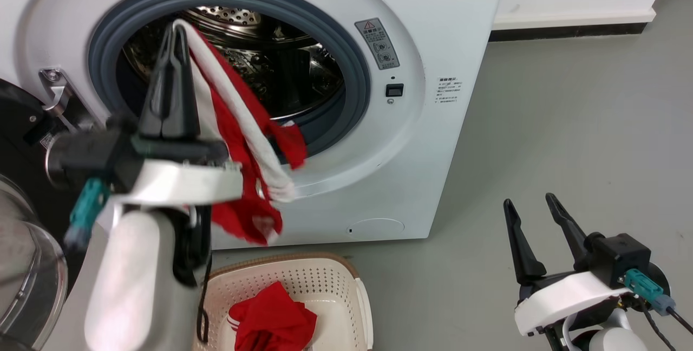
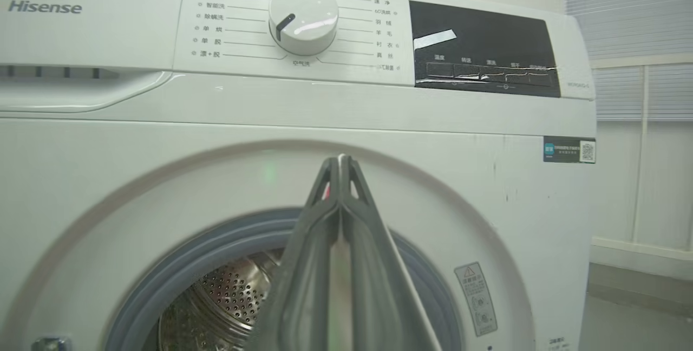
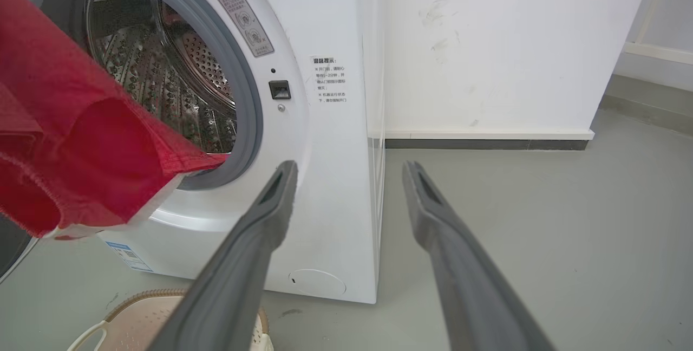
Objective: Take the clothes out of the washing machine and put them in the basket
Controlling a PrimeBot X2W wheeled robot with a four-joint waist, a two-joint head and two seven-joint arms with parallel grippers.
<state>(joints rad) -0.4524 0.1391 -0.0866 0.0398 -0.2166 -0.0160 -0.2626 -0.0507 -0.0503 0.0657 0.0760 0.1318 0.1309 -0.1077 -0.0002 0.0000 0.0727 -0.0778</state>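
A red garment with white trim hangs from my left gripper, which is shut on it in front of the washing machine's open mouth, above the basket. The cloth's tail still trails over the grey ring. In the left wrist view the left gripper is pinched together with a sliver of red between the tips. A second red garment lies in the basket. My right gripper stands open and empty over the floor at the right; in its own view the right gripper frames the machine's side and grey floor.
The machine's glass door hangs open at the far left, next to my left arm. Grey floor spreads to the right of the machine, bounded by a white wall with a dark skirting.
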